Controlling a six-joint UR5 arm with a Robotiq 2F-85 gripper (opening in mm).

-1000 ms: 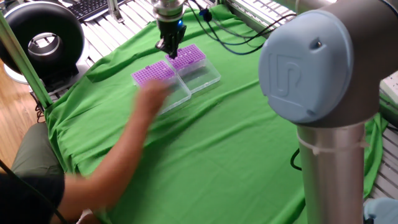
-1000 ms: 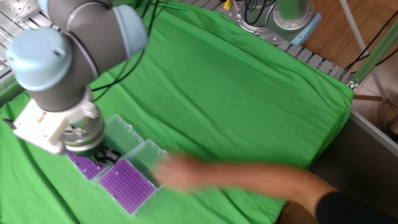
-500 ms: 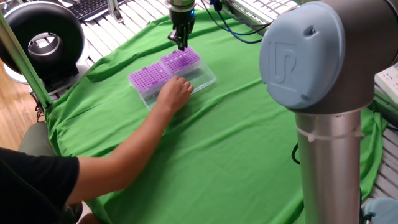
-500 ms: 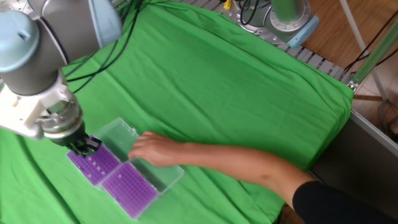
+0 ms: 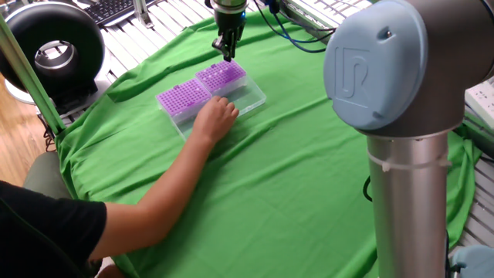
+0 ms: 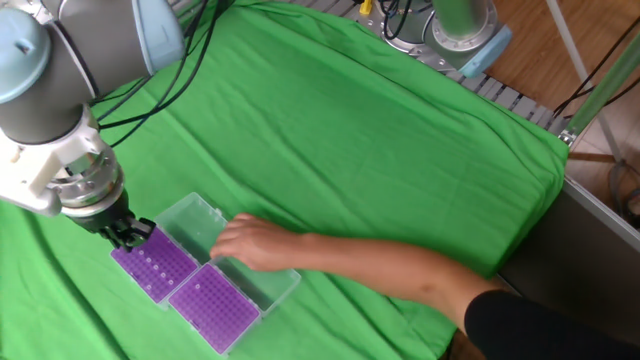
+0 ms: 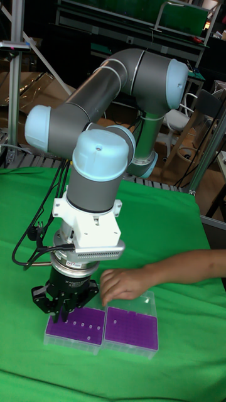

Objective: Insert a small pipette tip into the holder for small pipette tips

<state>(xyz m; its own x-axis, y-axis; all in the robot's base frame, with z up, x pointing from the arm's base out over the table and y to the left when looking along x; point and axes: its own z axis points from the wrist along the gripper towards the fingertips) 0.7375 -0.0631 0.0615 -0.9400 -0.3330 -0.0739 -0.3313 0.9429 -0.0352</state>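
Two purple tip racks lie side by side on the green cloth, each with a clear lid folded open. One rack (image 5: 222, 75) (image 6: 155, 266) (image 7: 76, 328) shows only a few white tips; the other (image 5: 184, 96) (image 6: 213, 308) (image 7: 132, 329) shows just one. I cannot tell which one is the holder for small pipette tips. My gripper (image 5: 226, 51) (image 6: 129, 235) (image 7: 64, 309) hangs just above the far edge of the rack with a few tips, pointing down. Its fingers look shut. A small pipette tip between them is too small to make out.
A person's hand (image 5: 217, 116) (image 6: 244, 240) (image 7: 123, 282) rests on the clear lids (image 5: 248, 96) beside the racks, the forearm stretched across the cloth. The arm's big grey-and-blue joint (image 5: 386, 69) fills the near right. A black ring light (image 5: 52, 48) stands at the far left.
The person's hand reached in, settled on the clear lids and nudged the racks. My gripper shifted from over the seam between the racks to the far edge of the one with a few tips.
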